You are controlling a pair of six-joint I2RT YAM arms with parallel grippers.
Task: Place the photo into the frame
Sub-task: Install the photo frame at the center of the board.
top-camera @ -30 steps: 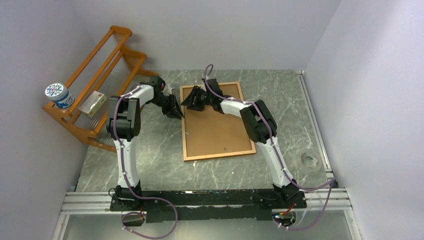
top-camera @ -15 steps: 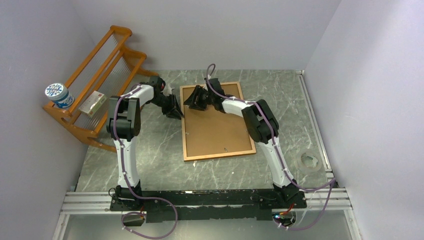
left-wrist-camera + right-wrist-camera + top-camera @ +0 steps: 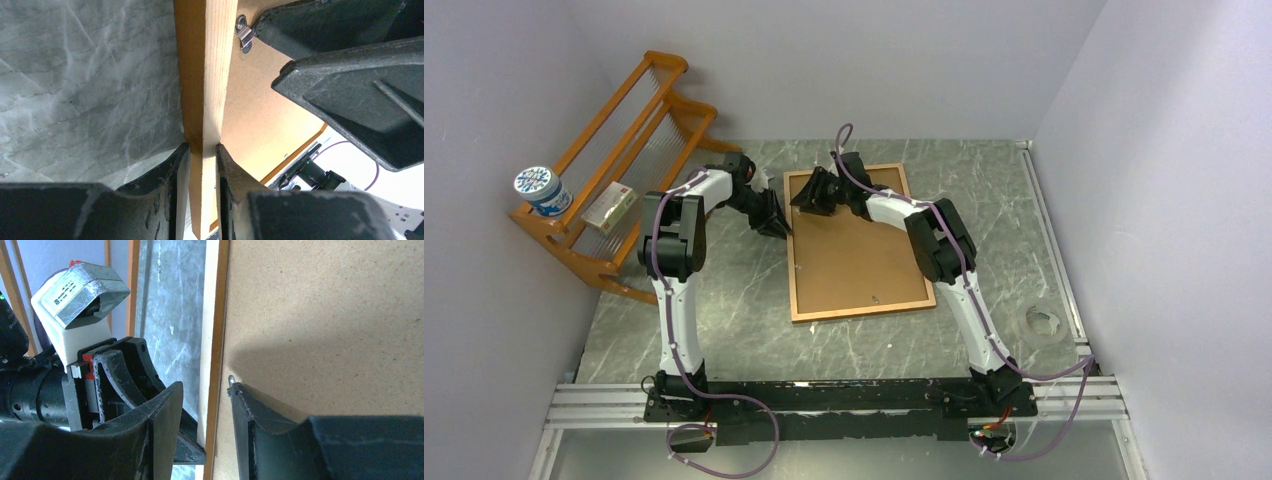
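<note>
left gripper point(image 3: 202, 148) pinched shut on frame point(image 3: 205, 75) left rail, steadying it back-up on table point(image 3: 724, 290) near far edge | right gripper point(image 3: 206, 390) half-open, holding nothing, fingertip at clip point(image 3: 231, 380) on backing board point(image 3: 325, 300), likely locking it | photo hidden, location cannot tell

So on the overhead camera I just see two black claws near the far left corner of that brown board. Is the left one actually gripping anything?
Observer: Yes. The left wrist camera shows the left gripper pinching the frame by its wooden side rail, a finger on either side.
Operator: And the right claw?
Observer: Its own camera shows the right gripper open and over the backing board, beside that rail. Both fingers are on the board's side of the rail.
Operator: What's it after there?
Observer: I can't say for sure, but one fingertip sits right at a small metal clip on the board.
</note>
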